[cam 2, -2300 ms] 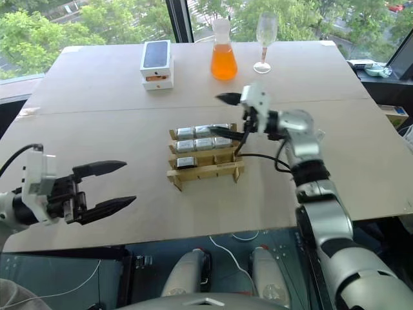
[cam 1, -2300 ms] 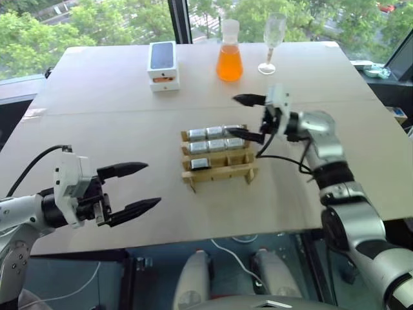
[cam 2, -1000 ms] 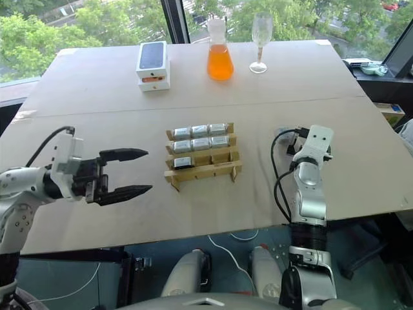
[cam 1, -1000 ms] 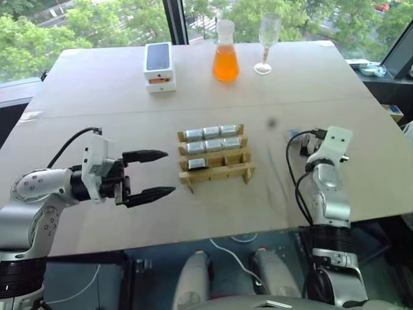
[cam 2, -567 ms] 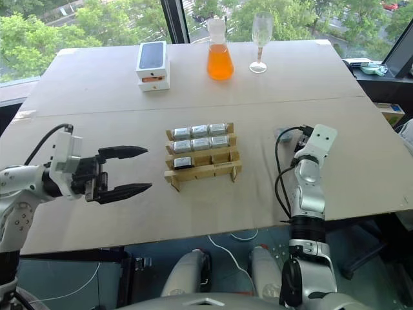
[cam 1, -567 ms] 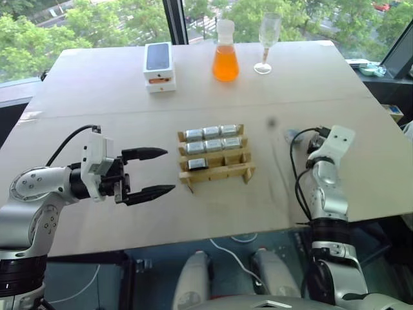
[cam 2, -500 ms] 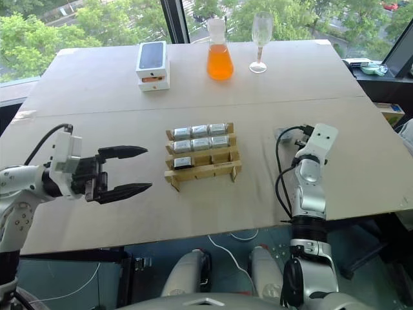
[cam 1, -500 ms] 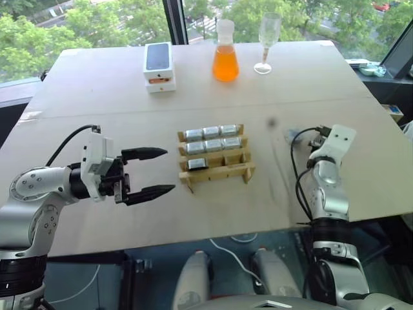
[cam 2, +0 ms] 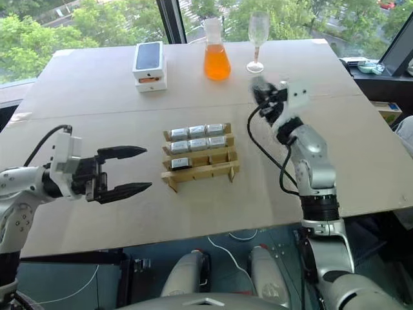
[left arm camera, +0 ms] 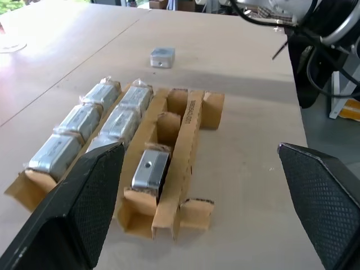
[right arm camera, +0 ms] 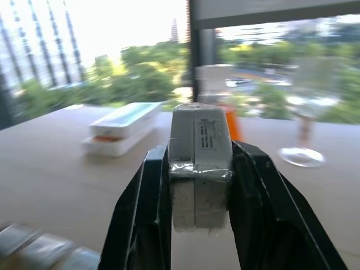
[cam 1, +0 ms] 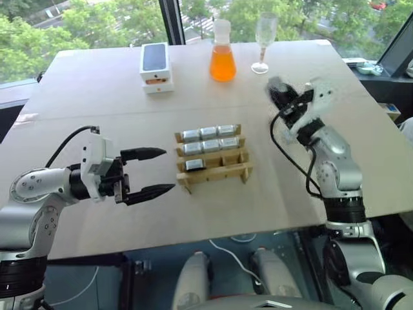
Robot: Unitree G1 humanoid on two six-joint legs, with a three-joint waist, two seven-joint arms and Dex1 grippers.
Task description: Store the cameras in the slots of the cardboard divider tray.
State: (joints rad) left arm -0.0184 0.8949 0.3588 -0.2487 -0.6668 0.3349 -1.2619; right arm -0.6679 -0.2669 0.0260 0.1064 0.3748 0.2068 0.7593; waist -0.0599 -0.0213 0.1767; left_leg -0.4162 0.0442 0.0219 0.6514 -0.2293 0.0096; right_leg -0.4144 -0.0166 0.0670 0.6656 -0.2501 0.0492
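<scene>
While gripped, camera (right arm camera: 200, 169) stands upright

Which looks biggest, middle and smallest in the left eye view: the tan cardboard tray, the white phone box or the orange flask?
1. Tan cardboard divider tray, clearly the biggest.
2. Orange glass flask and white phone box with black top look about alike; both stand farther off, so I won't rank them.

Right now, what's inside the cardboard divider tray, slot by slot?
The cardboard divider tray holds seven cameras: three in the far row, three in the middle row, one at the left end of the near row. The other near slots look empty; their floors are partly hidden by the slats.
</scene>
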